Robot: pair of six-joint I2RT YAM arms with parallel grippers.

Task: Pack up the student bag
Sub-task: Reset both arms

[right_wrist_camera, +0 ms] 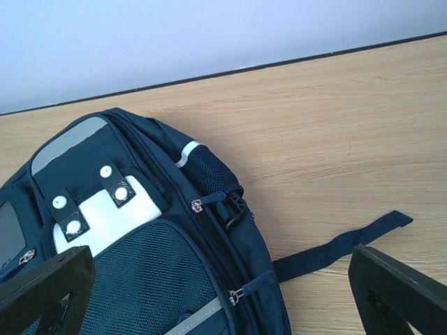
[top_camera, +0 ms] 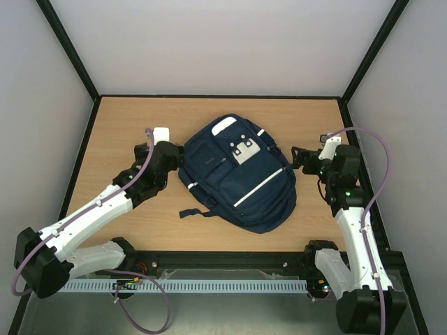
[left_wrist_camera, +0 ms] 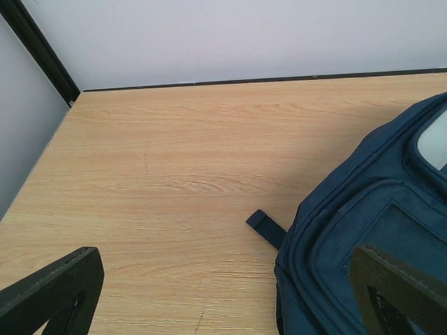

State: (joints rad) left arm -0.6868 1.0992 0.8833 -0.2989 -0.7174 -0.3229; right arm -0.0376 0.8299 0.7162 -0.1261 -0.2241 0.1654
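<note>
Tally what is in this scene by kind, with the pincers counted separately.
Large navy-blue fabric backpack with white stripes: 1
Black two-finger pincers, both open: 2 (left pincer, right pincer)
Total: 3

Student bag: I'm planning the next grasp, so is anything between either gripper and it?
Nothing visible. The left gripper is open at the student bag's left edge. The right gripper is open beside its right side, with only bare table and the bag's own loose strap between.

Navy student bag (top_camera: 236, 180) flat on the worktop (top_camera: 140, 118)
Front up, white patch showing, pockets zipped, straps trailing.
</note>
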